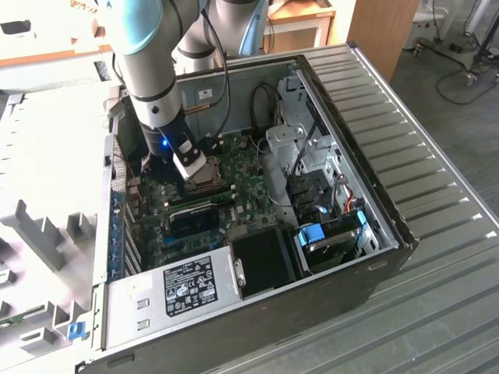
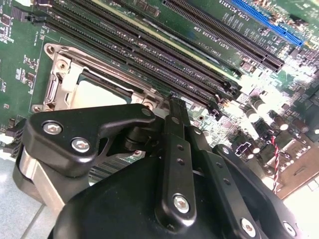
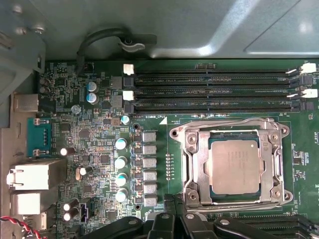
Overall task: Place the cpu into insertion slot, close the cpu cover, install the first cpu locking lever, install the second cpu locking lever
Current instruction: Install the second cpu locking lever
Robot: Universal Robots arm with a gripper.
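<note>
Hovering fingers [image 3: 172, 219] – cpu [image 3: 234, 166] seated | cpu cover [image 3: 193, 164] down | memory slots [image 3: 214, 92] adjacent

1. I count 1 cpu [image 3: 235, 166], seated in 1 insertion slot [image 3: 192, 164], with 1 cpu cover [image 3: 271, 172] framing it.
2. Memory slots [image 3: 214, 89] above socket, first wrist view: 4 long black ones.
3. Silver-top capacitors [image 3: 121, 162] left of socket: 4 in a column, plus 3 blue-sleeved ones [image 3: 91, 92] higher up.
4. Grey square chokes [image 3: 149, 168] beside them: 6 in a column.
5. Exterior view: 1 arm [image 1: 148, 70], 1 PC case [image 1: 366, 234], 1 power supply [image 1: 175, 292].
6. 1 gripper [image 2: 172, 102], second wrist view.
</note>
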